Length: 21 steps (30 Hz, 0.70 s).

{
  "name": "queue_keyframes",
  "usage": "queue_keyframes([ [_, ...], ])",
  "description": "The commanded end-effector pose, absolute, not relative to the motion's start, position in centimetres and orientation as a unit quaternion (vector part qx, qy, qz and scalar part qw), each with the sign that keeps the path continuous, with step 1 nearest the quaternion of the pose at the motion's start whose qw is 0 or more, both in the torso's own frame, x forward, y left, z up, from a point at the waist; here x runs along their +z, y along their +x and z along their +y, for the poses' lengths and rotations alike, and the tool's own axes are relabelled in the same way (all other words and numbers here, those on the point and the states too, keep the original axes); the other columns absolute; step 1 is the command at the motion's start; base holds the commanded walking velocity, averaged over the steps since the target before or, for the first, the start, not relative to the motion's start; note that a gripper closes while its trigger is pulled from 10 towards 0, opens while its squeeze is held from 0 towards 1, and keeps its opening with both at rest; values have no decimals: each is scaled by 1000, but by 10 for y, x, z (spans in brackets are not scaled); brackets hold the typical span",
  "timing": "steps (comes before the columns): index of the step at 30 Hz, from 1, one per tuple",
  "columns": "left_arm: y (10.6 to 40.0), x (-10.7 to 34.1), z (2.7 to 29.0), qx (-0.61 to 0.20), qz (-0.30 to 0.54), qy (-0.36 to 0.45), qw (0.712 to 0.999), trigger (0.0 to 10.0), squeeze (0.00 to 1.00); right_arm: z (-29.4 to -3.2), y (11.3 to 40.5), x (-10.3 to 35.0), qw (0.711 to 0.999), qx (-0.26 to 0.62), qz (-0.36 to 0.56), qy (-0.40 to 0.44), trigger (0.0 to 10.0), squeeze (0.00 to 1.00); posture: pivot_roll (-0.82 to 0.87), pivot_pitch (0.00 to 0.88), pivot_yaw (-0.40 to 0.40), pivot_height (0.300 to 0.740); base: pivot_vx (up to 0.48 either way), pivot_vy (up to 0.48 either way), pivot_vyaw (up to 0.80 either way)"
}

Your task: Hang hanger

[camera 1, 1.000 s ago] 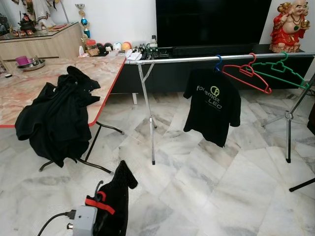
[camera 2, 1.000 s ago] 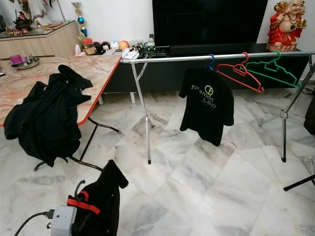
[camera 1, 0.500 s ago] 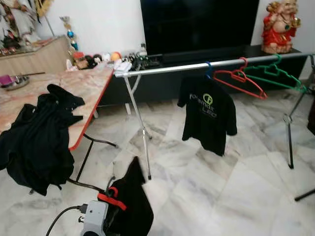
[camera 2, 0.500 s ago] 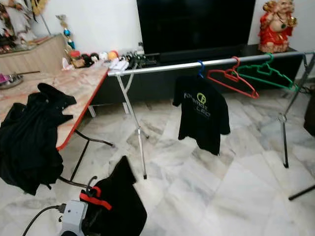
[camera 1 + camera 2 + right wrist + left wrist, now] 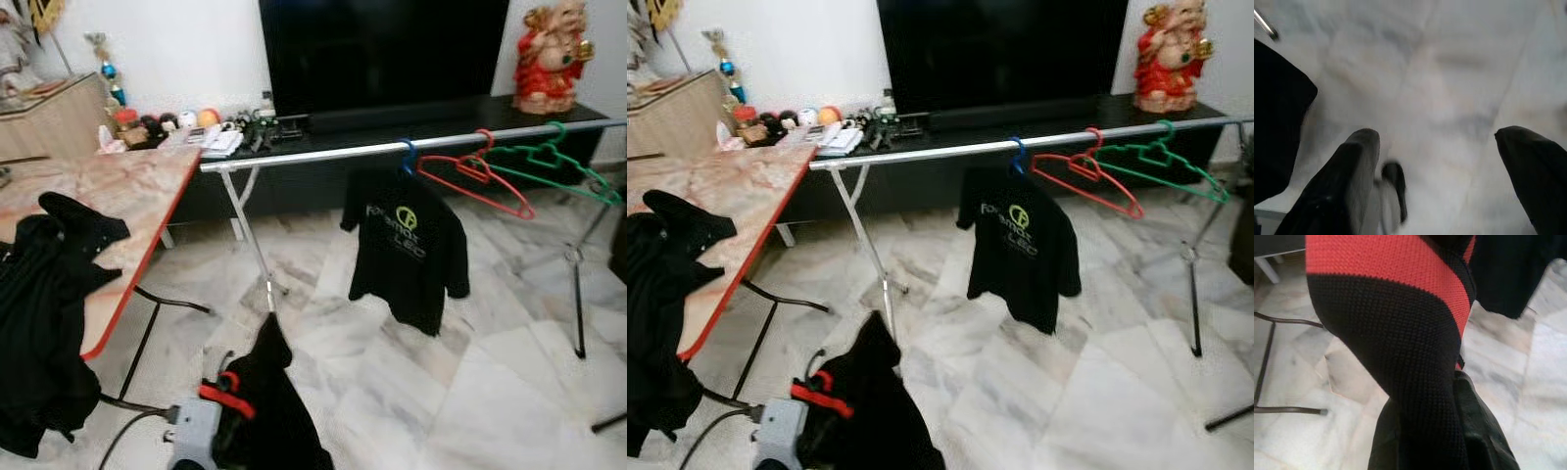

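Note:
A black garment on a dark hanger is held up low in front of me by my left gripper, which is shut on it; the cloth hides the fingers. In the left wrist view, red and black knit fabric lies close over the lens. Ahead runs a silver clothes rail. On it hang a black T-shirt on a blue hanger, an empty red hanger and a green hanger. My right gripper is open over the marble floor.
A marble-topped folding table stands to the left with black clothes draped over its edge. Behind the rail are a dark TV console, a TV and a red statue. The rail's legs stand on the floor.
The whole view has shifted: the camera has moved closer to the rail and the table has slid leftward in the picture. The black garment stays in my left gripper.

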<state>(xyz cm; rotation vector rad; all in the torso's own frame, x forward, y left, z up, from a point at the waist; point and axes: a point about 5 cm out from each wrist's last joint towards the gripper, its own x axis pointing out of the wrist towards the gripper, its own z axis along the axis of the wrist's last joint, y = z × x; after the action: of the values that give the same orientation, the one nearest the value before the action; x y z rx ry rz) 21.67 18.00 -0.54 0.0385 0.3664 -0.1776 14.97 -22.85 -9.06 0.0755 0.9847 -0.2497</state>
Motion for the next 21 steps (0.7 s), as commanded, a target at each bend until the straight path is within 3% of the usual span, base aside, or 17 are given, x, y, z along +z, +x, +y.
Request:
queue_keyframes([
  [1, 223, 4, 191, -73, 165, 31, 983, 10000, 0, -217, 152, -92, 874, -104, 473, 43, 10000, 0, 29, 0, 63, 740, 450, 0, 0],
  [14, 225, 4, 187, -80, 162, 28, 983, 10000, 0, -217, 150, -93, 872, -108, 476, 47, 10000, 0, 24, 0, 65, 740, 430, 0, 0],
  [21, 226, 4, 185, -87, 162, 27, 983, 10000, 0, -216, 149, -94, 870, -108, 479, 52, 10000, 0, 23, 0, 65, 740, 451, 0, -791],
])
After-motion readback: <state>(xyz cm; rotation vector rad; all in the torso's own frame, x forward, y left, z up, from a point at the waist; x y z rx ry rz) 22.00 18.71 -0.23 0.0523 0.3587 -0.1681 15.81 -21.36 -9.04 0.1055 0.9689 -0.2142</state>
